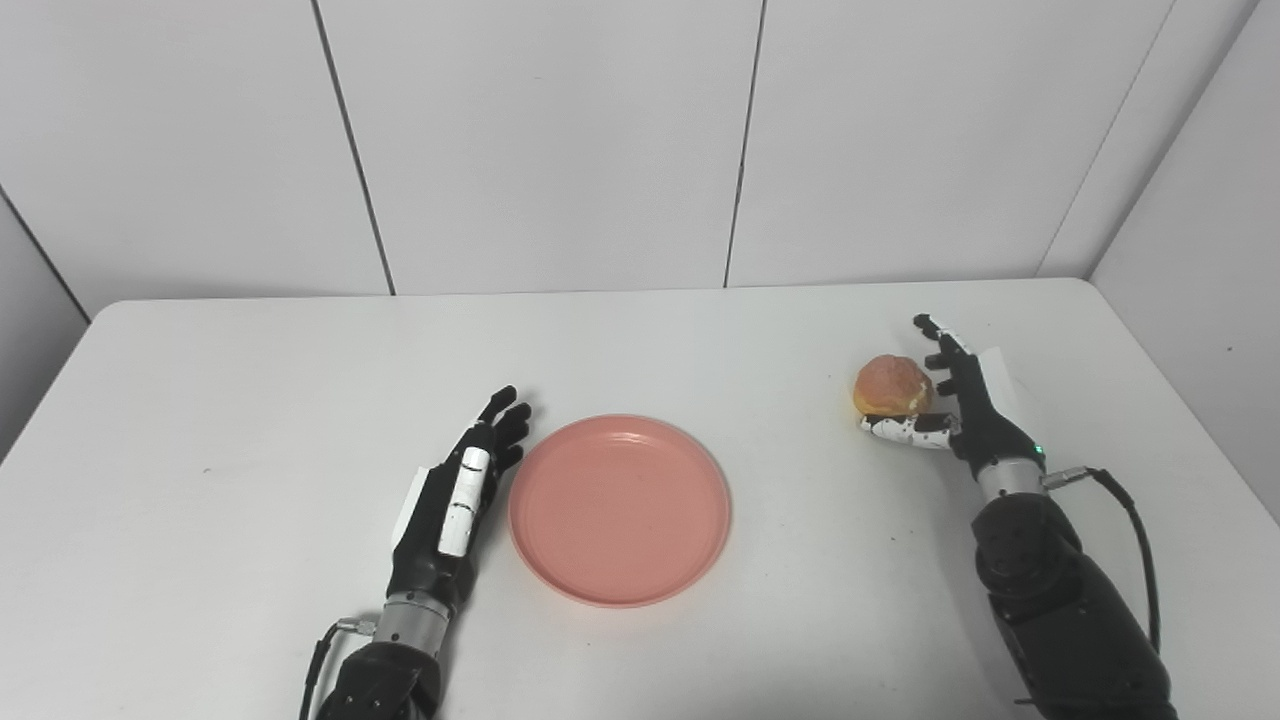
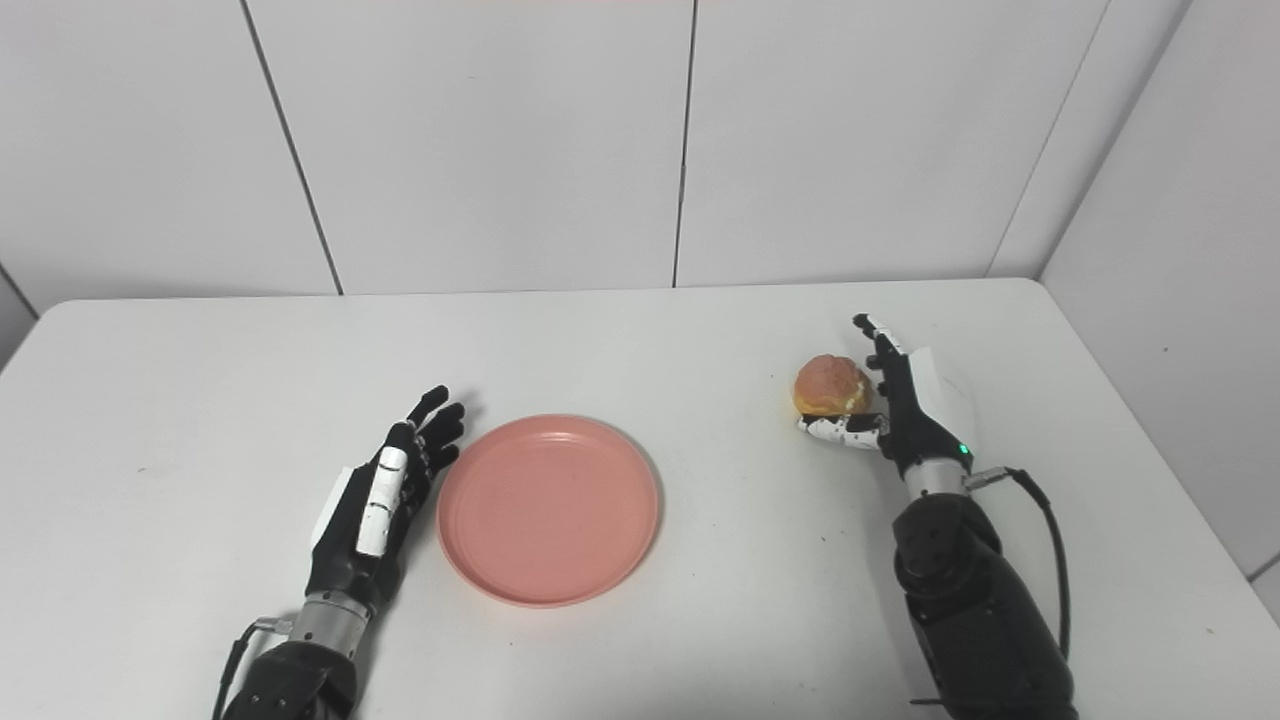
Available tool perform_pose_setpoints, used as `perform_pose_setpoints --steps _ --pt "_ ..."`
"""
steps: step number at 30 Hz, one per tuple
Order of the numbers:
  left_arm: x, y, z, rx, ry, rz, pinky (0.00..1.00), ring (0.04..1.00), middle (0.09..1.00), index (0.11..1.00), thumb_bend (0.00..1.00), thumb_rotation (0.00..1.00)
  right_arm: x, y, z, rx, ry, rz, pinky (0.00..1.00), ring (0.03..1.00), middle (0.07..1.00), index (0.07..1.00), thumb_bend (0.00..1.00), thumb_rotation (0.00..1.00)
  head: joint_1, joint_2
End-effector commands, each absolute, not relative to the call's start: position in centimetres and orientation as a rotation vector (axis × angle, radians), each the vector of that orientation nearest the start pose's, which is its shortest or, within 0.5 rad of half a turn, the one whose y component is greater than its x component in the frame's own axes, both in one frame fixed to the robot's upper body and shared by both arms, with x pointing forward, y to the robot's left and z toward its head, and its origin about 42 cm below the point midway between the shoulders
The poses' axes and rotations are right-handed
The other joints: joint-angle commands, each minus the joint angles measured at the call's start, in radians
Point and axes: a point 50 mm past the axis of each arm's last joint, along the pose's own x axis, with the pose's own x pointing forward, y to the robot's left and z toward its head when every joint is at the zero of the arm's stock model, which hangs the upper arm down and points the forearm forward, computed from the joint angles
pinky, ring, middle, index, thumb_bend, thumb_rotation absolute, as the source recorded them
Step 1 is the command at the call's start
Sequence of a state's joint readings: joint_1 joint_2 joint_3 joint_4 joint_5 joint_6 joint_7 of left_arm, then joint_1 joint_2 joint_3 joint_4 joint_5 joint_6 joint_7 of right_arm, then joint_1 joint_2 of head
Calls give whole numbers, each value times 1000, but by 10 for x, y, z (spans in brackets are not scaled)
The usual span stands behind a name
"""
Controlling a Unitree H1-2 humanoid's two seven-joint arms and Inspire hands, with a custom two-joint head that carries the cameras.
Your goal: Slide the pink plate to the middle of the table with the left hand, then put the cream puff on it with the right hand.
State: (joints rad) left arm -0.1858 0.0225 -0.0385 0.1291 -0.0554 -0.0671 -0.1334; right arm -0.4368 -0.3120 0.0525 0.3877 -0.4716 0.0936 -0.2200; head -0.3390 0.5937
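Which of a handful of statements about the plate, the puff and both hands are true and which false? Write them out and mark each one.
1. The pink plate is empty. True.
2. The cream puff lies on the plate. False: it sits on the table, well to the plate's right.
3. The left hand lies flat beside the plate's left edge, fingers extended. True.
4. The right hand is far from the puff. False: it is right beside the puff, thumb under its near side, fingers apart.
5. The left hand holds the plate up off the table. False: the plate rests on the table.
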Motion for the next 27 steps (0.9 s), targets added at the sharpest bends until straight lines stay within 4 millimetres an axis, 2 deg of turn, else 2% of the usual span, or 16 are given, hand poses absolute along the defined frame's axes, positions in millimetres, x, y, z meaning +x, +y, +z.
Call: perform_pose_setpoints --steps 1,6,13,14,15,18,23,24,25,26,27 --pt "327 193 98 -22 -51 -198 929 925 905 893 599 1000 431 -308 171 -805 -140 -234 588 719 811 802 548 1 3 1" --pt "328 193 98 -22 -50 -197 926 922 904 890 601 1000 431 -308 169 -819 -160 -243 507 651 745 741 484 0 3 0" --pt "327 192 98 -33 -54 -195 926 921 904 888 594 1000 430 -309 168 -845 -171 -248 477 591 670 693 457 0 4 2" --pt "327 192 98 -33 -53 -194 922 920 902 887 593 1000 430 -308 168 -850 -173 -248 425 551 643 684 459 0 4 2" --pt "327 192 98 -33 -54 -195 922 919 901 885 597 1000 429 -308 168 -853 -174 -247 361 494 553 673 505 0 4 2" --pt "328 192 98 -27 -52 -198 926 921 903 889 603 1000 429 -307 168 -851 -175 -242 272 399 496 659 535 0 4 2" --pt "328 192 98 -14 -56 -199 931 921 902 892 609 1000 429 -307 168 -865 -176 -238 347 483 492 638 538 0 5 2" --pt "328 192 98 -15 -57 -199 929 921 903 891 608 1000 429 -307 168 -864 -179 -240 308 434 488 632 540 0 5 2" --pt "328 192 98 -20 -57 -200 925 920 902 891 604 1000 429 -307 168 -860 -183 -245 293 415 454 585 525 0 6 3" --pt "327 192 98 -24 -57 -199 925 921 904 892 605 1000 429 -307 169 -856 -186 -250 269 377 470 530 521 0 6 3" --pt "327 192 98 -28 -57 -197 922 919 903 889 605 1000 429 -307 169 -853 -187 -254 269 373 465 515 518 0 6 3"
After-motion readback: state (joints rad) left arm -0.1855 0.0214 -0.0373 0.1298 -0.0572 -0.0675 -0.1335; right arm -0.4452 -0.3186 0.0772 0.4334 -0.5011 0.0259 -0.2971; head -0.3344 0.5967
